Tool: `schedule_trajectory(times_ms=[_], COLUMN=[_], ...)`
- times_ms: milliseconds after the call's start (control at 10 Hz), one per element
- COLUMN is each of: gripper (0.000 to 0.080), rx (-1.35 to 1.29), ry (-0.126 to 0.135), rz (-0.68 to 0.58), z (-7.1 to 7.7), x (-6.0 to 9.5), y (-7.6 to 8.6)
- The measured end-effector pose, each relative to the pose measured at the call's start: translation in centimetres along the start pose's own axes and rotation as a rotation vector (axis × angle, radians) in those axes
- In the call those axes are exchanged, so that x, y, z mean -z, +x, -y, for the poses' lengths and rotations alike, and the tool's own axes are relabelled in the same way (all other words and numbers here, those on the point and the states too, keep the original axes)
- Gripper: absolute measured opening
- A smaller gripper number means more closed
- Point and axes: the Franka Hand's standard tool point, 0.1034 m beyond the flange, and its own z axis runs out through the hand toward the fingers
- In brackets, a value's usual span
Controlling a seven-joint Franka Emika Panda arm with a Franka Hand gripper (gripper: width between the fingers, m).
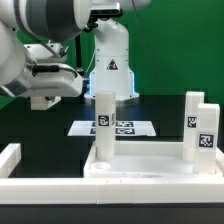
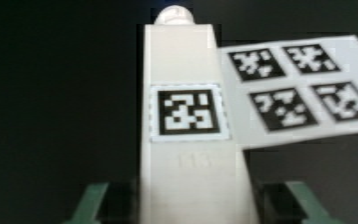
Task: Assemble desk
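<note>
In the wrist view a white square leg (image 2: 190,110) with a black-and-white tag runs straight out between my gripper's (image 2: 197,192) two green fingers (image 2: 101,197). A dark strip shows on each side of the leg, but the jaws are closed on it. Its far end carries a small rounded peg (image 2: 172,14). In the exterior view the white tabletop tray (image 1: 130,172) lies in front. One tagged leg (image 1: 104,125) stands upright on it, and two more (image 1: 193,125) stand at the exterior view's right. My arm (image 1: 45,75) is at upper left, with its fingertips unclear there.
The marker board (image 1: 117,127) lies on the black table behind the tray and also shows in the wrist view (image 2: 300,85) beyond the leg. A low white rail (image 1: 10,158) borders the table at the exterior view's left. The robot base (image 1: 110,65) stands at the back.
</note>
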Motion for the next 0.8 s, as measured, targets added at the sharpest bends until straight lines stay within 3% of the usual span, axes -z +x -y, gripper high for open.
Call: schedule_trajectory(times_ms=[100, 400, 500, 700, 800], gripper=[0.0287, 0.0287, 0.0287, 0.0287, 0.0287], rx=[0.007, 0.022, -0.011, 0.001, 0.008], ry=[-0.022, -0.039, -0.024, -0.059, -0.065], rz=[-0.091, -0.299, -0.362, -0.557, -0.590], z=[-0.2, 0.1, 2.1, 5.5, 5.5], x=[0.1, 1.2, 3.5, 10.6, 11.9], y=[1.2, 1.6, 0.6, -1.0, -1.5])
